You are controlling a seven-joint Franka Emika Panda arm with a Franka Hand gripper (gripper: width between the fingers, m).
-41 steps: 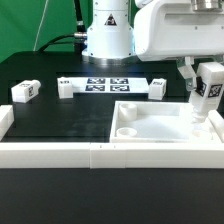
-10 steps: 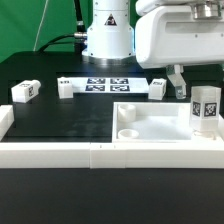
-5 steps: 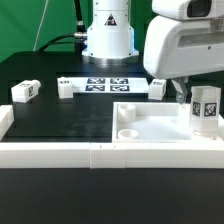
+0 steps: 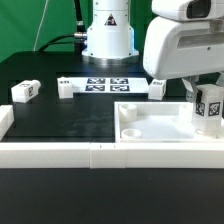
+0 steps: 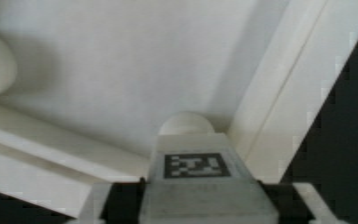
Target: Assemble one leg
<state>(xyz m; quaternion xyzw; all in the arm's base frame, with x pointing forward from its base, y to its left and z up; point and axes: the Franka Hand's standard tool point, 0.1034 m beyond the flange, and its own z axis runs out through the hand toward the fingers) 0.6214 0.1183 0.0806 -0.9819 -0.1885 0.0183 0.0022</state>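
Leg — slightly tilted, pinched by gripper at panel corner.

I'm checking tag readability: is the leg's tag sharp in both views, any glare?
Wrist view: the leg is close, tag soft but legible; the white panel looks flat, no glare. Exterior view: the leg is small, tag coarse, lighting even.

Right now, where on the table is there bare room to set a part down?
Bare black table between the marker board, the front rail and the square panel. Crowded at the panel's corner where the claw grips the leg.
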